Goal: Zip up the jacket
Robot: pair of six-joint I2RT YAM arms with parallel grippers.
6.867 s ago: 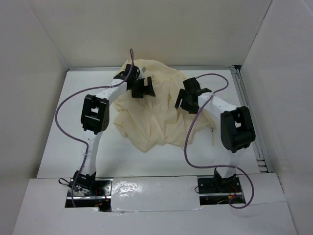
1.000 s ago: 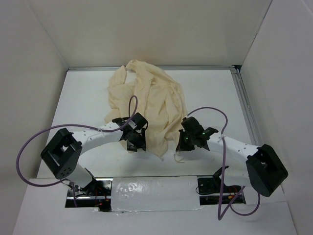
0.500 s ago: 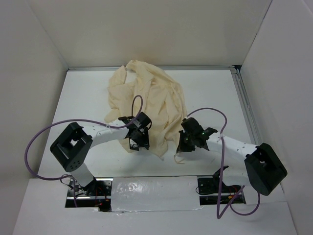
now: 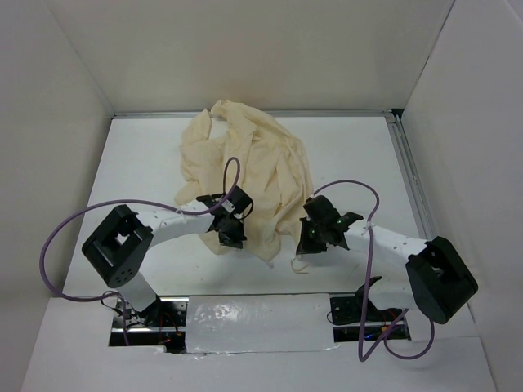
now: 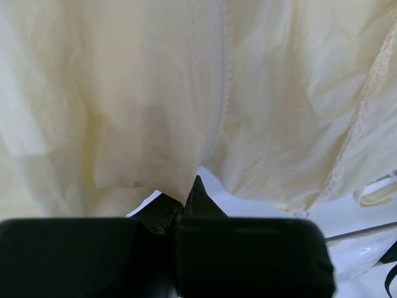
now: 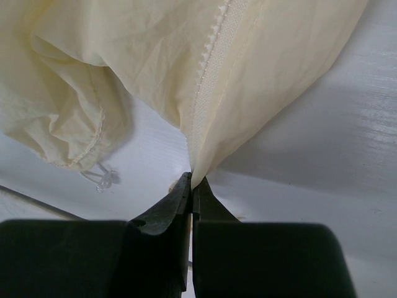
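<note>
table (image 4: 131, 163): white | walls (image 4: 270, 49): white | rail (image 4: 417, 196): right edge | shiny strip (image 4: 253, 314): near edge

Close up, the jacket (image 5: 124, 93) runs off the top and left side of both wrist views. How much cloth sits between the tips of the left pincer (image 5: 189, 192) or the right pincer (image 6: 191, 184) is hidden, and their bodies are dark blurs along the bottom. From above it's one crumpled heap; sleeves and front can't be told apart.
</note>
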